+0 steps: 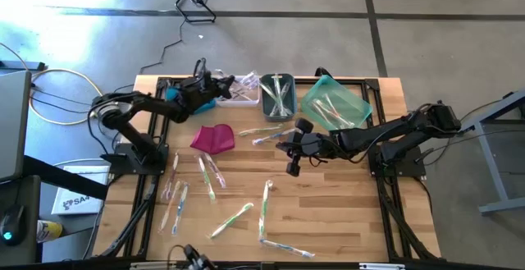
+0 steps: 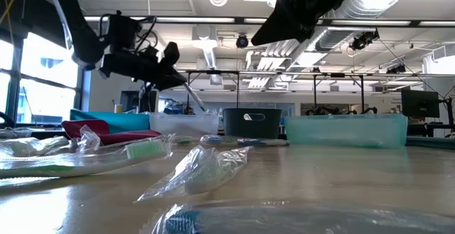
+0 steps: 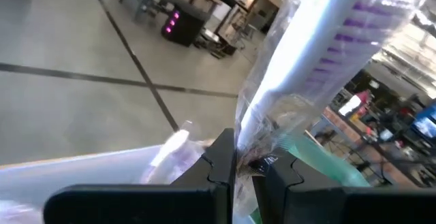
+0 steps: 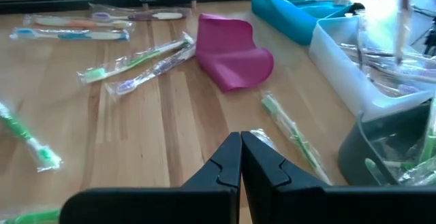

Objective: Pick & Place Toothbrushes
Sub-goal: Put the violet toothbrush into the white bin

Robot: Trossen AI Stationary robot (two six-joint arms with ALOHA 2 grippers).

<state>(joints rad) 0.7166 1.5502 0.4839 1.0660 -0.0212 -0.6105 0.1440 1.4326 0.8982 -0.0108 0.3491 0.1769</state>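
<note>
Sorting part done. Left gripper (image 1: 220,82) above clear bin (image 1: 243,95) at worktop's far edge, jaws pinching wrapped purple-bristled toothbrush (image 3: 320,54), not yet dropped. Grey bin (image 1: 277,96) and teal bin (image 1: 335,106) already hold several. Right gripper (image 1: 293,168) hovers mid-worktop, jaws pressed together, empty. About a dozen wrapped toothbrushes (image 1: 231,220) left scattered on worktop (image 1: 344,221), near magenta pouch (image 1: 213,138).

Magenta pouch (image 1: 213,138) beside blue (image 1: 174,95), clear (image 1: 243,92), grey (image 1: 278,98), teal bins (image 1: 336,103)
</note>
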